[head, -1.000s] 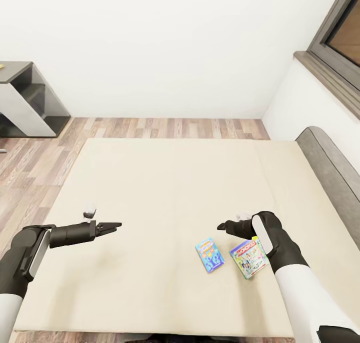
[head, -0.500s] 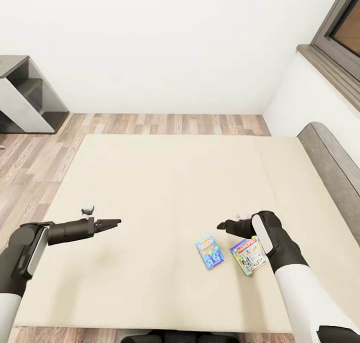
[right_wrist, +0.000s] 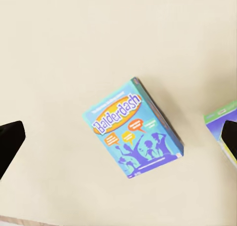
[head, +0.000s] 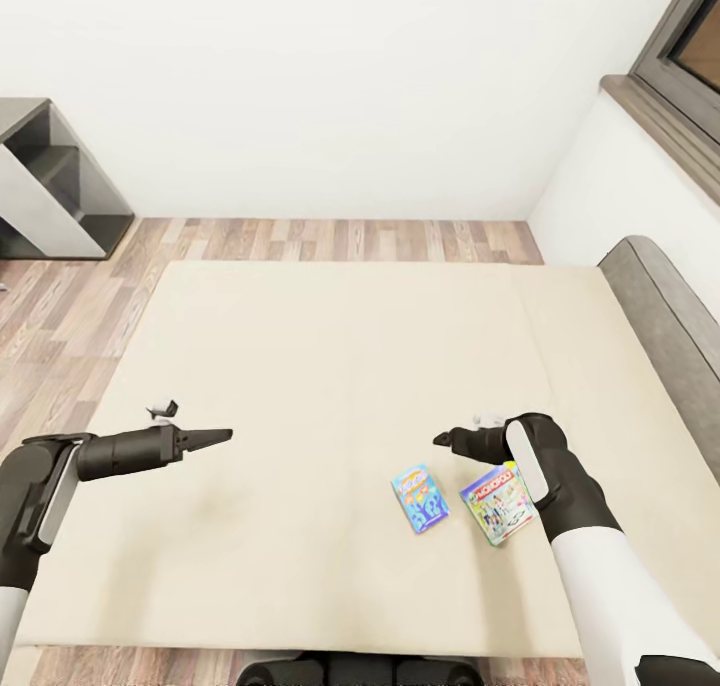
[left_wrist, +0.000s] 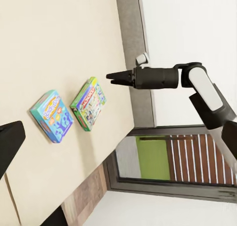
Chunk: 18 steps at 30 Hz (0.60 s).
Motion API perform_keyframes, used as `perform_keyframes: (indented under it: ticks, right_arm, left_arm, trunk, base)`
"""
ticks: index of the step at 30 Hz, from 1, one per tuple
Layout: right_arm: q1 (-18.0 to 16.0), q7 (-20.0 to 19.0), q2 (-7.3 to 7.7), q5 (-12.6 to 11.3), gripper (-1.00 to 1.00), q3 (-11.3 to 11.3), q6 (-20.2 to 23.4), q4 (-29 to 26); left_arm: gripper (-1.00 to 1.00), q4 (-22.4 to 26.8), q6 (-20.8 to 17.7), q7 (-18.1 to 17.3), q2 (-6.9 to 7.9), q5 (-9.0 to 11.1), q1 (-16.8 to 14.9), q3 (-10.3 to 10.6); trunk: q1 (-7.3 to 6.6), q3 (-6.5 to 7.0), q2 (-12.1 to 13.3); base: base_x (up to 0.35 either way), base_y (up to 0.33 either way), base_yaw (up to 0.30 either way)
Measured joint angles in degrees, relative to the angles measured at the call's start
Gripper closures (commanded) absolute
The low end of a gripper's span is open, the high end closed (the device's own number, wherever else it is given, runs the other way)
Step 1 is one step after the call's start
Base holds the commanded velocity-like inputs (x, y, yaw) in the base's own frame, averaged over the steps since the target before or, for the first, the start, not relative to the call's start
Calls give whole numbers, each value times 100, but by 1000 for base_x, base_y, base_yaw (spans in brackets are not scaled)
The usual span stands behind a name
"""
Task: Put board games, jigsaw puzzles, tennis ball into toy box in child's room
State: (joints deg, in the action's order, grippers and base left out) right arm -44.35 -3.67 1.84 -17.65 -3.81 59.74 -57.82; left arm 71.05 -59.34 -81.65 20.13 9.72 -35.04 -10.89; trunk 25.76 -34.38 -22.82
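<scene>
Two board games lie side by side on the bed's beige mattress [head: 330, 366], near its front right. The blue one [head: 420, 499] reads "Balderdash" [right_wrist: 133, 134] in the right wrist view. The white-and-green one [head: 497, 503] lies just right of it, partly under my right forearm. My right gripper [head: 442, 440] hovers open above the mattress, just behind the blue game, with nothing in it. My left gripper [head: 224, 434] hangs open over the mattress's front left, far from both games. The left wrist view takes in both games [left_wrist: 51, 116] [left_wrist: 89, 103] and the right gripper [left_wrist: 110, 78]. The toy box is out of view.
A grey headboard [head: 672, 316] borders the bed on the right, below a dark-framed window [head: 690, 56]. The table's dark grey lower section with its white slanted panel [head: 45, 196] stands at the far left on the wood floor [head: 330, 238]. My base [head: 350, 671] is at the bed's front edge.
The head view has shifted, so the bed and room sit slightly differently in the picture. My left arm has drawn back a little to the left. The games have not moved on the mattress.
</scene>
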Motion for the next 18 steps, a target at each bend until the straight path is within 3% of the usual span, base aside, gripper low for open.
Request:
perform_keyframes:
  ticks: [18]
  right_arm:
    - [-145,-91,-56,2,-100,21,0,-75]
  left_arm:
    - [-100,30,0,-187,23,-13,0,-2]
  trunk:
    - [0,-170,0]
  base:
    - [0,0,0]
